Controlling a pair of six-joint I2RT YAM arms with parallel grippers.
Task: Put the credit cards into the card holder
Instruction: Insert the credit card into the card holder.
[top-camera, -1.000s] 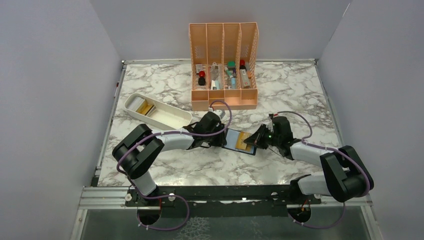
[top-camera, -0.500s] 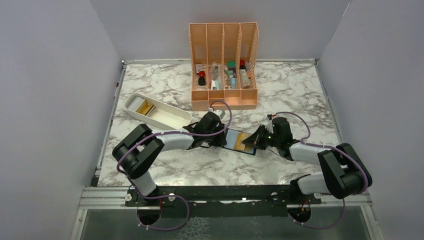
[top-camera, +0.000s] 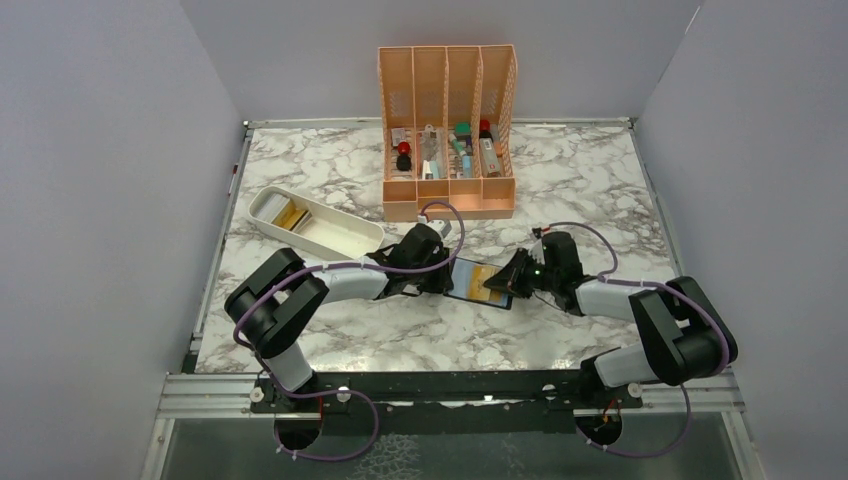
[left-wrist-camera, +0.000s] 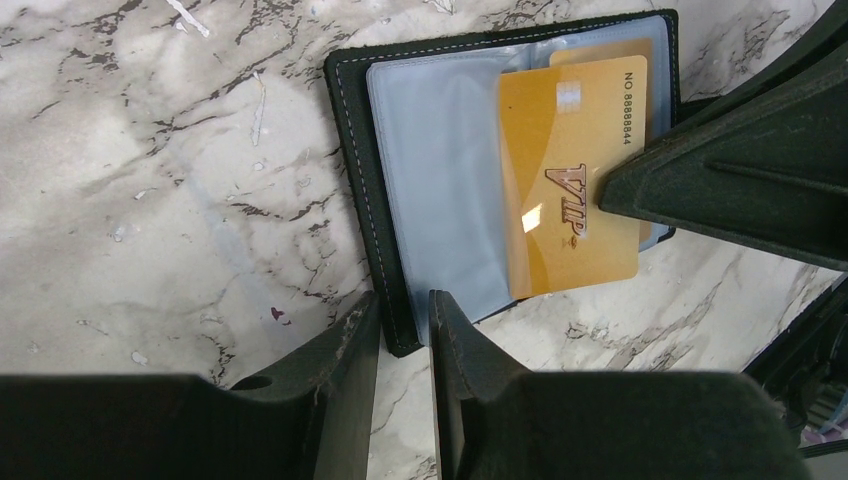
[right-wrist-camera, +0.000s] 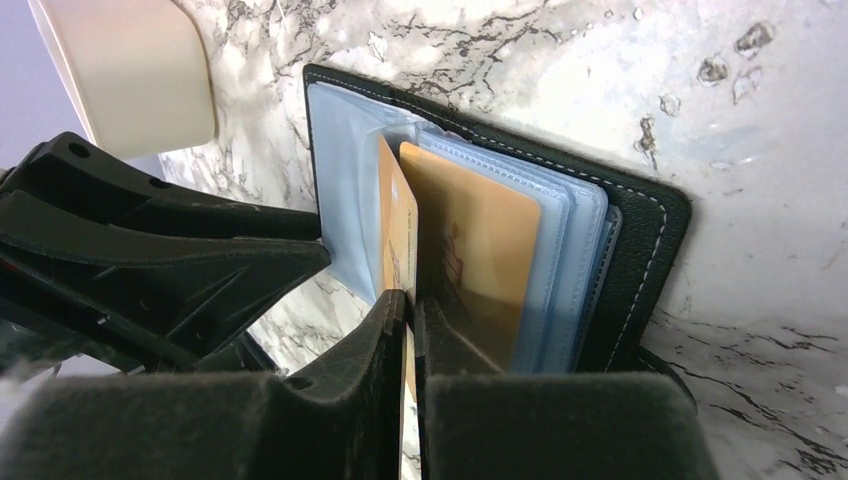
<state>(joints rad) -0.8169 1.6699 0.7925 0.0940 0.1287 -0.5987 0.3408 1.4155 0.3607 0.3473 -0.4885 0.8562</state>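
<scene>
The black card holder (top-camera: 470, 283) lies open on the marble between the two arms, bluish pockets up (left-wrist-camera: 440, 180). My left gripper (left-wrist-camera: 403, 305) is shut on its near corner, pinching the black cover and a sleeve. A gold VIP credit card (left-wrist-camera: 570, 180) lies partway in a pocket, its near end sticking out past the cover. My right gripper (right-wrist-camera: 408, 300) is shut on this credit card (right-wrist-camera: 396, 235), jaws almost together with the card's edge between them. A second gold card (right-wrist-camera: 470, 260) sits in the neighbouring sleeve. In the top view the right gripper (top-camera: 508, 282) meets the holder's right edge.
A white oblong tray (top-camera: 340, 240) with a gold card (top-camera: 291, 213) inside lies at the left, close behind the left arm. The tall orange slotted organiser (top-camera: 448, 120) with small items stands at the back centre. Grey walls enclose the table on three sides.
The right gripper has edged left toward the holder, and less of the gold card shows outside it. The right arm's elbow has shifted slightly. The left arm has stayed put.
</scene>
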